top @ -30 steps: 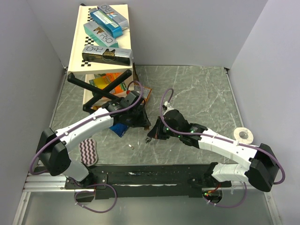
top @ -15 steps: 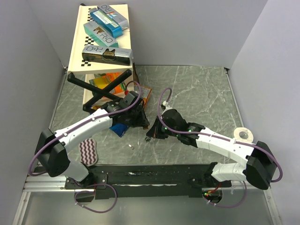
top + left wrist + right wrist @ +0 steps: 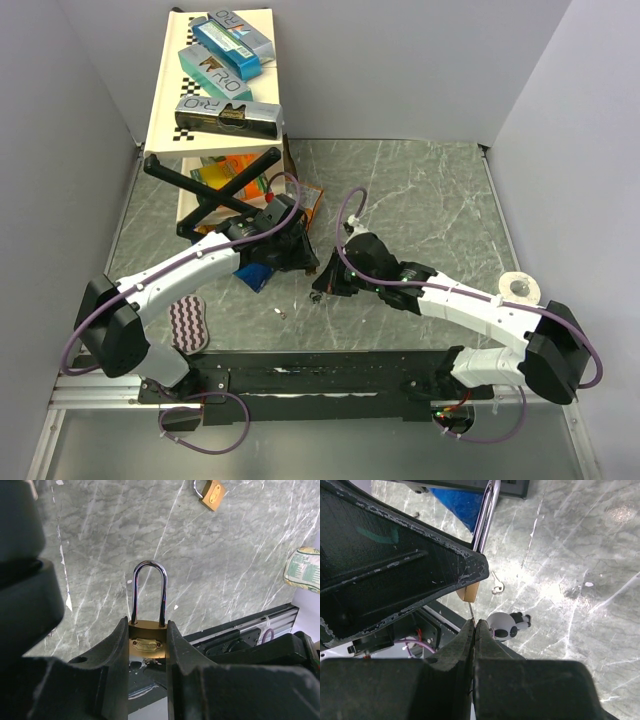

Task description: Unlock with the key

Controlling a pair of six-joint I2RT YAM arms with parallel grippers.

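Key (image 3: 471, 611) just below padlock (image 3: 469, 594) (panda charm (image 3: 503, 625) nr)

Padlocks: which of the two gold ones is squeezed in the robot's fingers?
The upright padlock with its silver loop pointing up, pinched between the left arm's fingers. The other padlock lies loose on the table, well apart from the fingers.

A padlock (image 3: 146, 647) is held between the left gripper's (image 3: 146, 630) fingers (image 3: 115, 650), with a second padlock (image 3: 212, 494) laid on the table (image 3: 225, 570) beyond it.
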